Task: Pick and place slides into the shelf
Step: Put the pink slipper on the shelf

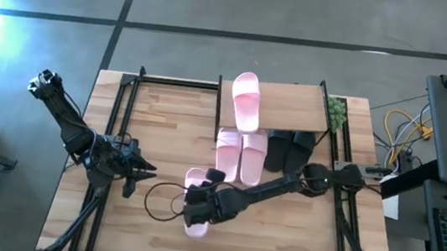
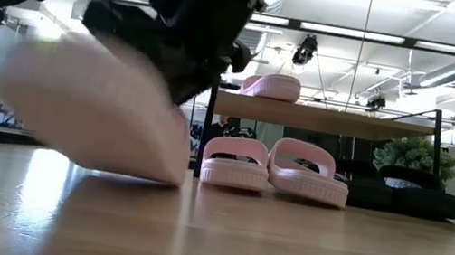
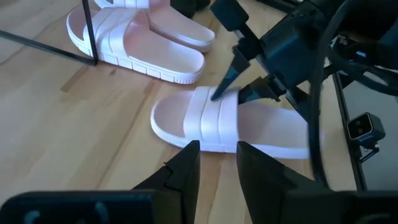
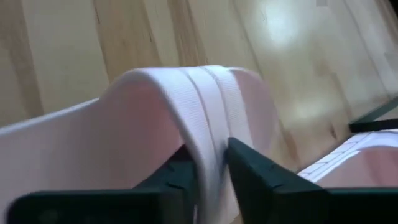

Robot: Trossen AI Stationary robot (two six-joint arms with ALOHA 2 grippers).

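Note:
A light pink slide (image 3: 205,121) is held over the wooden table, near its front middle. My right gripper (image 4: 211,155) reaches it from the table's right side and is shut on its strap. My left gripper (image 3: 217,165) hovers to the left of that slide, open, with nothing between its fingers. The shelf (image 1: 294,100) stands at the far middle. Another pink slide (image 1: 246,101) rests sole-down on its top board. Two pink slides (image 1: 241,153) and the black slides (image 1: 290,150) lie on the table at the shelf's front, partly under it. My right gripper pinches the slide's broad strap (image 4: 208,124) between its two fingers, at the strap's edge on the heel side. One finger (image 3: 225,84) lies on top of the strap and the other (image 3: 258,93) sits in the foot opening. The fingers slant down from the table's right. The slide's sole is tilted up from the table.
A small green plant (image 1: 337,113) stands at the shelf's right end. A dark cable loop (image 1: 160,203) hangs in the air between the two grippers. Black frame rails (image 1: 120,105) run along the table's left and right sides. Bare wood shows at the far left and near right.

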